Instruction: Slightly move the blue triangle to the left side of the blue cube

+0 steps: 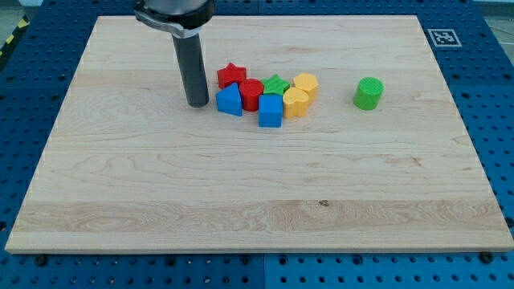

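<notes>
The blue triangle (229,100) lies on the wooden board (161,185) at the left end of a tight cluster of blocks. The blue cube (271,111) sits just to its right and slightly lower in the view, with a small gap between them. My tip (197,103) rests on the board just left of the blue triangle, close to its left edge; contact cannot be told.
Packed around them are a red star (231,75), a red cylinder (251,95), a green star (275,84) and two yellow blocks (295,102) (306,83). A green cylinder (369,93) stands alone to the right.
</notes>
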Robot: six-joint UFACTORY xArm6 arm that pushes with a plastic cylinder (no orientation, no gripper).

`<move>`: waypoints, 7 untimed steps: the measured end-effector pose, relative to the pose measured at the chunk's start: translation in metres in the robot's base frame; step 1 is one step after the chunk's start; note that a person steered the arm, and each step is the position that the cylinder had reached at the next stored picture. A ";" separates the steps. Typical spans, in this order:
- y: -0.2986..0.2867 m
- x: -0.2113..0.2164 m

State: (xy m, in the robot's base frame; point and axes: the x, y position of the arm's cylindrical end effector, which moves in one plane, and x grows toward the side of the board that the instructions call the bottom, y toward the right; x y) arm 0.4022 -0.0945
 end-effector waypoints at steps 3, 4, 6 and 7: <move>0.022 0.000; 0.027 0.000; 0.040 0.007; 0.043 0.010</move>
State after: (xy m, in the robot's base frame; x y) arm 0.4118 -0.0514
